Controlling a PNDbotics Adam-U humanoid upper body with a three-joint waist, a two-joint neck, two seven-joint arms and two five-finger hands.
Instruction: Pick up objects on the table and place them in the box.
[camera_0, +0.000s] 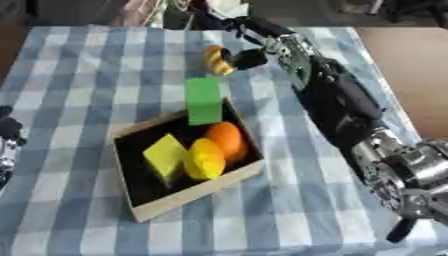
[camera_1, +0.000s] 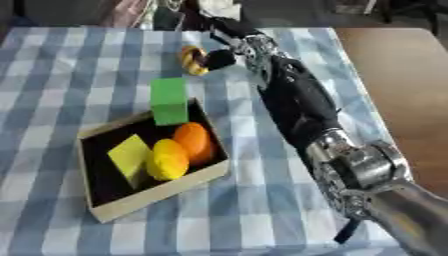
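A cardboard box (camera_0: 194, 192) with a dark inside stands mid-table. It holds a yellow block (camera_0: 164, 156), a yellow lemon-like fruit (camera_0: 206, 159) and an orange fruit (camera_0: 226, 137). A green block (camera_0: 204, 100) stands at the box's far corner, leaning over its rim. Beyond it is a yellow-orange ring-shaped thing (camera_1: 191, 60). My right hand (camera_0: 262, 42) reaches there from the lower right, its thumb and fingers spread beside the ring. Only a part of my left hand (camera_0: 7, 142) shows, at the left edge.
The table carries a blue and white checked cloth (camera_0: 96, 80). My right forearm (camera_0: 337, 107) lies diagonally over the table's right side. The cloth's right edge (camera_0: 398, 100) borders the bare brown table top. Dark clutter lies past the far edge.
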